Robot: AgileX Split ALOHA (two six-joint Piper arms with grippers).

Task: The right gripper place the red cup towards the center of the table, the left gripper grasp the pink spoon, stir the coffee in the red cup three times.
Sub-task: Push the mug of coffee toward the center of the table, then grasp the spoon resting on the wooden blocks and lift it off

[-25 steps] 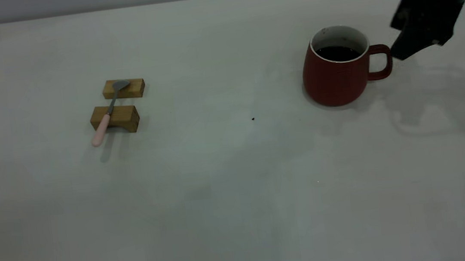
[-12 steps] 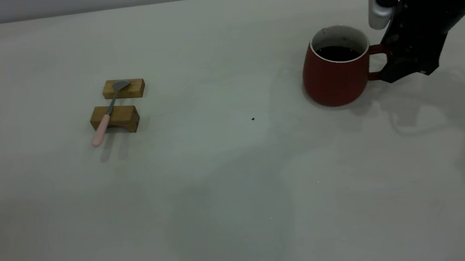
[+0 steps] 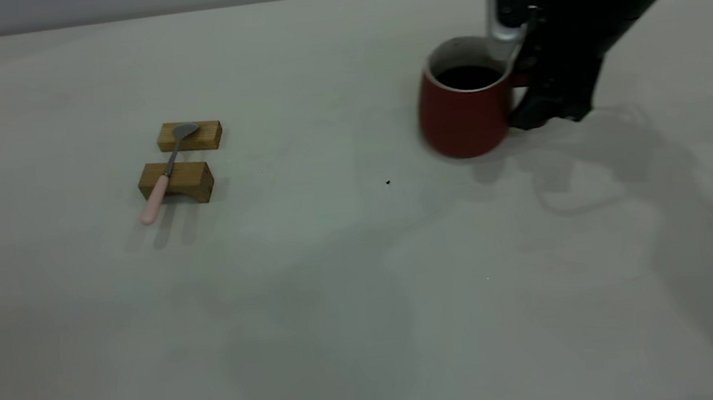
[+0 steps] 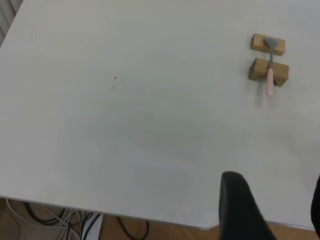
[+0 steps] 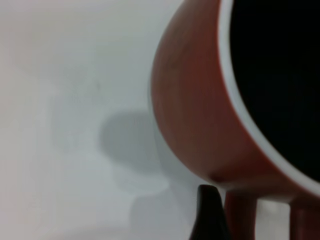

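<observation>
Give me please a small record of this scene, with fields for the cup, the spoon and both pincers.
red cup: on the table, right of centre, holds coffee
right pincer: at the cup's handle
pink spoon: lying across two wooden blocks
left pincer: away from the spoon, open, empty

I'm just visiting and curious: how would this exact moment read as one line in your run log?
phase: cup move | right gripper: at handle of red cup with coffee | left gripper: open, parked off table edge | pink spoon: across two wooden blocks
</observation>
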